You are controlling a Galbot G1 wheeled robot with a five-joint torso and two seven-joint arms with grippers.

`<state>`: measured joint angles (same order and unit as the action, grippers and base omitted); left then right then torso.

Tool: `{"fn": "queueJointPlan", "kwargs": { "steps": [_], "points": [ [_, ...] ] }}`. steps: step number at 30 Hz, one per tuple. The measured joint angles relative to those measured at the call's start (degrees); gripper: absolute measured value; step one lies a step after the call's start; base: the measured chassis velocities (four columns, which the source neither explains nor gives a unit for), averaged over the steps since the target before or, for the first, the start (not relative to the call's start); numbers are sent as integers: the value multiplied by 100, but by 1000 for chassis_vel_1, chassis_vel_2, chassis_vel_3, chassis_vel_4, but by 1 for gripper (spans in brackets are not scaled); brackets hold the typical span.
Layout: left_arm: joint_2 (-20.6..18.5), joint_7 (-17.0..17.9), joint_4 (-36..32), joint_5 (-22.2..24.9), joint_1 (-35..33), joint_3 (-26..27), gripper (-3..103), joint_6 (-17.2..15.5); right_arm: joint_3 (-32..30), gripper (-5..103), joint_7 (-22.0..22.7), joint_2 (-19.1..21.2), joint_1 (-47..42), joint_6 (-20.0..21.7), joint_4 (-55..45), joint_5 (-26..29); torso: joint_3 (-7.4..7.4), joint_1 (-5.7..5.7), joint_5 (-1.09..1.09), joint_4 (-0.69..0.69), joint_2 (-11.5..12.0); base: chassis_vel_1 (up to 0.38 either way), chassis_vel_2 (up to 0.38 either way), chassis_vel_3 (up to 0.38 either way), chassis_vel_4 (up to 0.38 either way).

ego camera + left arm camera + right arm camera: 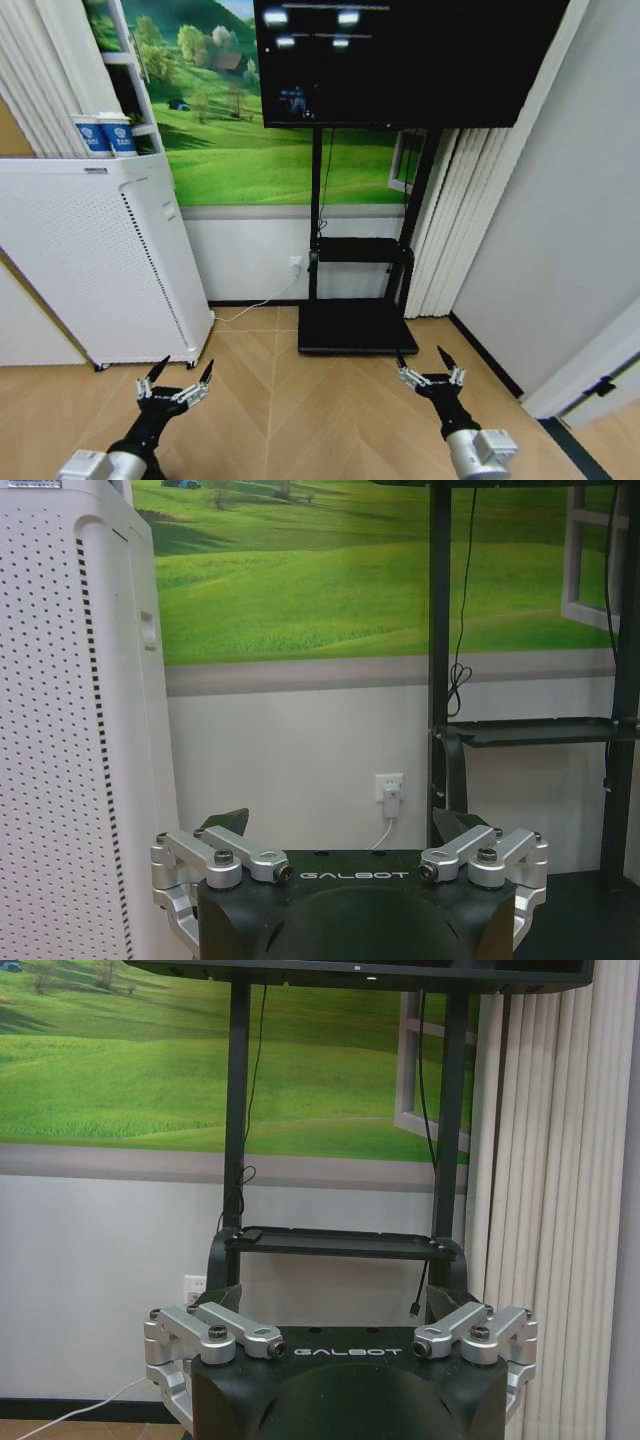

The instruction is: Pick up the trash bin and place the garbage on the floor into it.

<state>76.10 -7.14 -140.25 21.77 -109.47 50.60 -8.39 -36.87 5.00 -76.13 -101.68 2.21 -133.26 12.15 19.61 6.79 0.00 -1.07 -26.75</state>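
Note:
The trash bin and the garbage are out of view. The floor (pixel 300 410) is tan herringbone parquet, bare in front of me. My left gripper (pixel 183 372) hangs low on the left, open and holding nothing. In the left wrist view the left gripper (pixel 345 825) points at the wall socket. My right gripper (pixel 422 360) is held low on the right, also open with nothing in it. In the right wrist view the right gripper (pixel 335 1300) faces the TV stand's shelf.
A tall white perforated air purifier (pixel 100 260) stands at the left with two paper cups (pixel 105 135) on top. A black TV stand (pixel 355 325) with a large screen (pixel 400 60) sits straight ahead against the wall. White curtains (pixel 460 210) and a grey wall close off the right.

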Motion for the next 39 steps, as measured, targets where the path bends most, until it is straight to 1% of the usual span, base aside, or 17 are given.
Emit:
{"fn": "queueJointPlan", "kwargs": {
  "steps": [6, 8, 10, 11, 21, 28, 34, 39],
  "points": [
    [0, 0, 0, 0, 0, 0, 100, 0, 1, 100, -1, 0, 0, 0, 0, 0, 69, 42, -1, 0, -112, 57, 71, -56, -76],
    [0, 0, 0, 0, 0, 0, 100, 0, 1, 100, -1, 0, 0, 0, 0, 0, 118, 73, 1, 0, -191, 0, 0, 0, 0],
    [0, 0, 0, 0, 0, 0, 100, 0, 1, 100, -1, 0, 0, 0, 0, 0, 118, 73, 1, 0, -191, 0, 0, 0, 0],
    [0, 0, 0, 0, 0, 0, 100, 0, 0, 100, 0, 0, 0, 0, 0, 0, 158, 98, 1, 0, -255, 0, 0, 0, 0],
    [0, 0, 0, 0, 0, 0, 100, 0, 0, 100, 0, 0, 0, 0, 0, 0, 251, 155, -1, 0, -405, 18, 21, -20, -19],
    [0, 0, 0, 0, 0, 0, 100, 0, 0, 100, 0, 0, 0, 0, 0, 0, 357, 226, 1, 0, -583, 14, 11, -11, -11],
    [0, -1, 0, 0, 0, 0, 100, 0, 0, 100, 0, 0, 0, 0, 0, 0, 434, 279, 1, 0, -714, 86, 93, -99, -105],
    [0, 0, 0, 0, 0, 0, 100, 0, 0, 100, 0, 0, 0, 0, 0, 0, 465, 302, -1, 1, -767, 146, 169, -160, -142]
  ]
}}
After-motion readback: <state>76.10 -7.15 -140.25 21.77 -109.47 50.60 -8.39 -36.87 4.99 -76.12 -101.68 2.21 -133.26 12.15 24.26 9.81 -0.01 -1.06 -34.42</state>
